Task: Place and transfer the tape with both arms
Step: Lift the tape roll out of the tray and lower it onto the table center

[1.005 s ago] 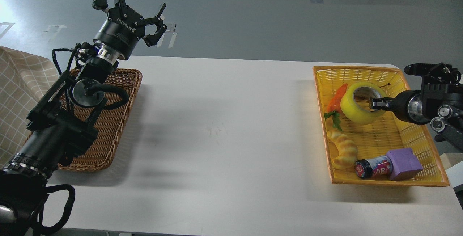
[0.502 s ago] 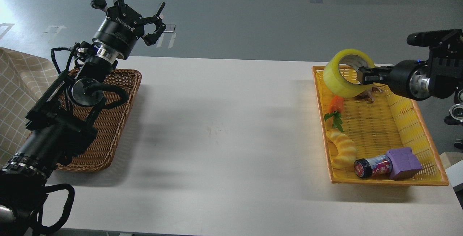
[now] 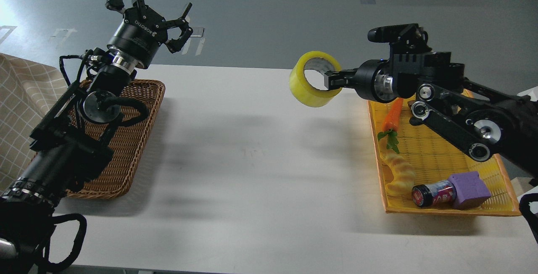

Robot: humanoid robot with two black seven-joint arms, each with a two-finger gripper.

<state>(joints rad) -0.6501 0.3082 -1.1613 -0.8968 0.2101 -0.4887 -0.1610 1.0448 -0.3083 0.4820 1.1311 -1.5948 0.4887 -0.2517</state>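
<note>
The tape (image 3: 313, 79) is a wide yellow roll with a grey-white core. My right gripper (image 3: 333, 81) is shut on the tape's rim and holds it in the air above the white table, left of the yellow basket (image 3: 483, 198). My left gripper (image 3: 151, 7) is open and empty, raised above the far end of the brown wicker basket (image 3: 130, 139).
The yellow basket holds a toy carrot (image 3: 391, 117), a yellow croissant-like toy (image 3: 399, 172), a small dark jar (image 3: 433, 194) and a purple block (image 3: 468, 189). A checked cloth (image 3: 21, 97) lies at the far left. The white table (image 3: 252, 152) spans between the baskets.
My right arm has lifted the tape out of the yellow basket and carried it left over the table. The left arm has not moved.
</note>
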